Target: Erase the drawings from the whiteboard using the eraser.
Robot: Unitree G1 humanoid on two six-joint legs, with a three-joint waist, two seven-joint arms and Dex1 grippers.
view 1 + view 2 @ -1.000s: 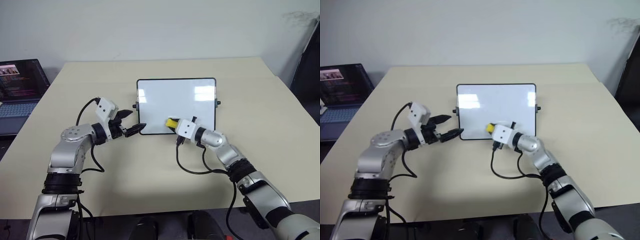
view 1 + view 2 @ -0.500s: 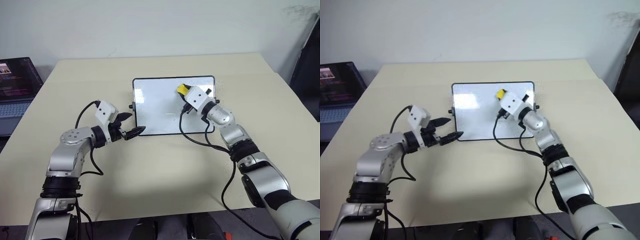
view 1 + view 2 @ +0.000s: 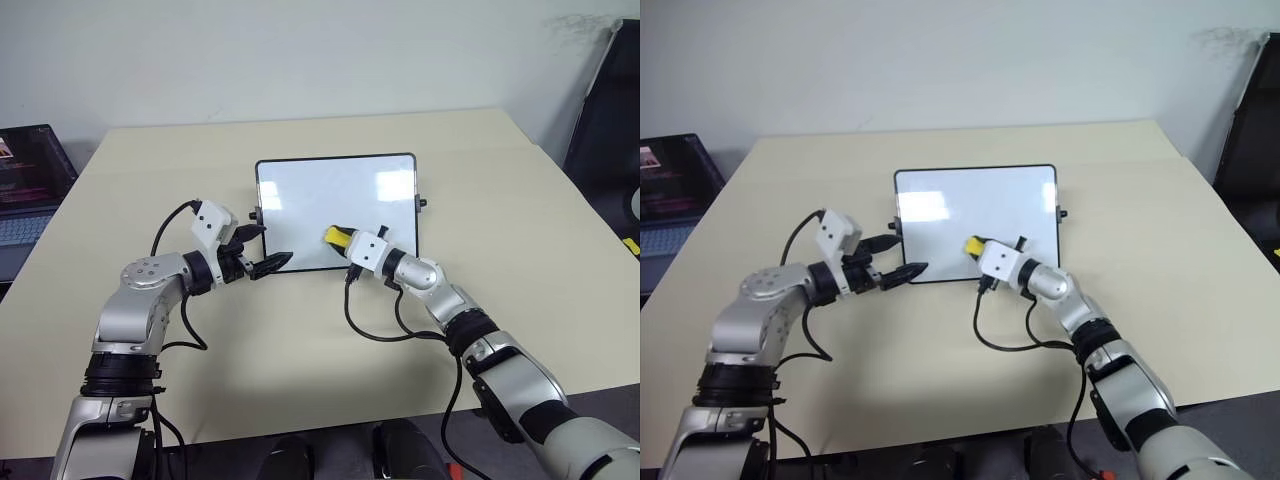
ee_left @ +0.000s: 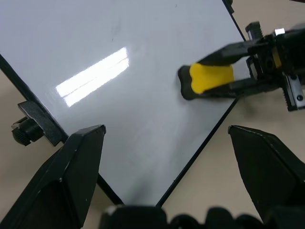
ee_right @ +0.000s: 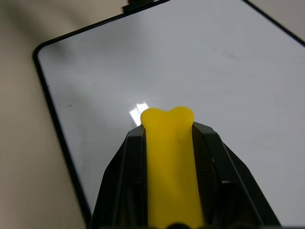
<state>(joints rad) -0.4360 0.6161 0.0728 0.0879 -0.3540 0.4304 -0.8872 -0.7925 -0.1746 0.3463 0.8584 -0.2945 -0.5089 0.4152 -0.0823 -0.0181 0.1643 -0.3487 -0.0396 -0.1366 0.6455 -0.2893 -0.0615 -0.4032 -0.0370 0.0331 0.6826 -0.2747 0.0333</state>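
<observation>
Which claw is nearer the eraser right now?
Right. The right claw is shut on the eraser, over the whiteboard's near edge. The left claw stands open at the board's near left corner, apart from the eraser.

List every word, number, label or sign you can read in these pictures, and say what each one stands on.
None can be read.
whiteboard: no writing legible; only faint specks on the white surface.
laptop: lit screen with lines of text, too small to read.
eraser, held in the right gripper: plain yellow, no label visible.
</observation>
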